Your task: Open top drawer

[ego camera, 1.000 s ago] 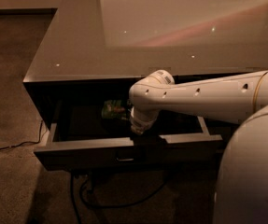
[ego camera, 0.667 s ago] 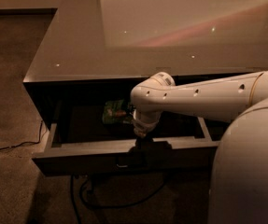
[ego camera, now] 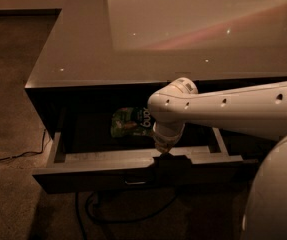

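Observation:
The top drawer [ego camera: 83,176] is a wide dark grey drawer under the glossy tabletop [ego camera: 83,49]. It stands pulled out well past the cabinet's front, and its pale grey tray rim [ego camera: 108,156] shows. Its small loop handle [ego camera: 135,182] sits at the centre of the front. My white arm [ego camera: 223,111] reaches in from the right and bends down at the wrist. My dark gripper [ego camera: 170,163] is at the top edge of the drawer front, just right of the handle. A green snack bag [ego camera: 130,121] lies inside the drawer, behind the wrist.
A black cable [ego camera: 5,159] runs over the brown carpet at the left. More cable [ego camera: 128,216] loops under the cabinet. My white robot body [ego camera: 275,199] fills the lower right corner.
The drawer has slid further out toward the camera, and my gripper has moved with its front edge. More of the tray and the green bag shows.

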Tool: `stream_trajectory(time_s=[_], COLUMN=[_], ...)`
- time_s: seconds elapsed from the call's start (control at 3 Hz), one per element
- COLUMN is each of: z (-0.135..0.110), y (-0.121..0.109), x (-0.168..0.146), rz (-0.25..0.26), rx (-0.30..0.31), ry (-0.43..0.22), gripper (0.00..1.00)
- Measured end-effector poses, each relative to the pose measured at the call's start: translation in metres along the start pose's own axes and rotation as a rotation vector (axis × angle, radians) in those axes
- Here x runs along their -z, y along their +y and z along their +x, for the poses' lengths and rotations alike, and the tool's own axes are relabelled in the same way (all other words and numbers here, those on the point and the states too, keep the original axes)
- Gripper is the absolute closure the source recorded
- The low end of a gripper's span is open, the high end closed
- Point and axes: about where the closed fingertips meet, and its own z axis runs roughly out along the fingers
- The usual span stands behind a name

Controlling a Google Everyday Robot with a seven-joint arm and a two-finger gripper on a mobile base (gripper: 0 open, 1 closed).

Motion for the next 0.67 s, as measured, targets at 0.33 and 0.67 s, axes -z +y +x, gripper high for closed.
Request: stream_trajectory(time_s=[0.33, 0.67], z=[-0.002, 0.01], y=[0.001, 0.013], x=[-0.006, -0.006], rz=[-0.002, 0.016], rx=[0.005, 0.024], ry=[0.005, 0.002], gripper=[1.0, 1.0])
